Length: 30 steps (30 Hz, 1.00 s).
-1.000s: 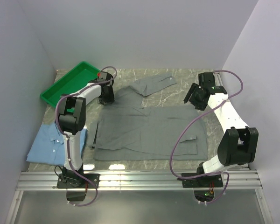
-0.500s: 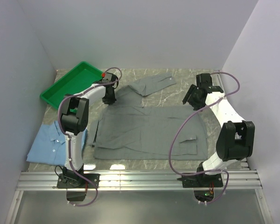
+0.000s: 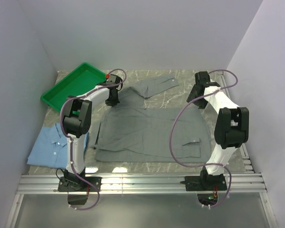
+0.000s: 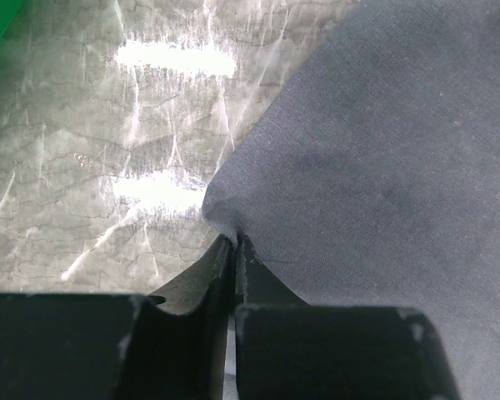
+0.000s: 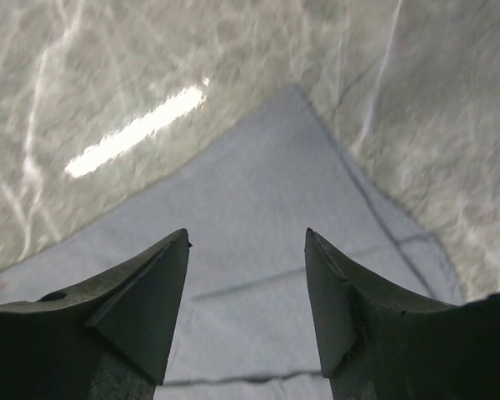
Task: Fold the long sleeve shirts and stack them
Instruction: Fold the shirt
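A grey long sleeve shirt (image 3: 152, 133) lies spread flat mid-table, one sleeve (image 3: 157, 85) angled toward the back. My left gripper (image 3: 113, 100) sits at its far left shoulder. In the left wrist view the left gripper (image 4: 233, 242) is shut, pinching a small fold at the edge of the grey cloth (image 4: 375, 167). My right gripper (image 3: 195, 97) hovers at the shirt's far right corner. There, in the right wrist view, the right gripper (image 5: 247, 237) stands open over the grey corner (image 5: 258, 200), holding nothing. A light blue shirt (image 3: 52, 145) lies folded at the near left.
A green plastic tray (image 3: 71, 85) stands at the back left, just beyond the left arm. Marbled tabletop (image 3: 180, 78) shows behind the shirt. Walls close in on both sides, and a metal rail (image 3: 142, 183) runs along the near edge.
The left gripper has closed onto the grey shirt's edge. The right arm has swung left and back to the shirt's far right corner, its jaws narrowing slightly.
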Motion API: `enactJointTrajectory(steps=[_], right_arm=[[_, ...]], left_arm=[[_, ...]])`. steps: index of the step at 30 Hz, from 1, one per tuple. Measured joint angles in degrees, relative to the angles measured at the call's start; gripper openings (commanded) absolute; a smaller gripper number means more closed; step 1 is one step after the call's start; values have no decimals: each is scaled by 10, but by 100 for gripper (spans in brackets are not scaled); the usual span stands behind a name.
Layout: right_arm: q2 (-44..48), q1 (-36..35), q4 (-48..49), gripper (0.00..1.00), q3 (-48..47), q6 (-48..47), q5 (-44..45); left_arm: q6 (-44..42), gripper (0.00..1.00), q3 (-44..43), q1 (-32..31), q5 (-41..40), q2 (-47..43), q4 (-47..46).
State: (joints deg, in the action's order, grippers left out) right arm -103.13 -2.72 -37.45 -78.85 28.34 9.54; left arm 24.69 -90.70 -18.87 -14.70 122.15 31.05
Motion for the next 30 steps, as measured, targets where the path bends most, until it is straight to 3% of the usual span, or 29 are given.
enactJointTrajectory(steps=[12,30], right_arm=[[-121,12,-12,60,-88,-50,18],[-164,68,-14,59,-97,31,0]], left_arm=[[0,8,-2,-1,-2,1,2],[0,7,-6,-1,-2,4,7]])
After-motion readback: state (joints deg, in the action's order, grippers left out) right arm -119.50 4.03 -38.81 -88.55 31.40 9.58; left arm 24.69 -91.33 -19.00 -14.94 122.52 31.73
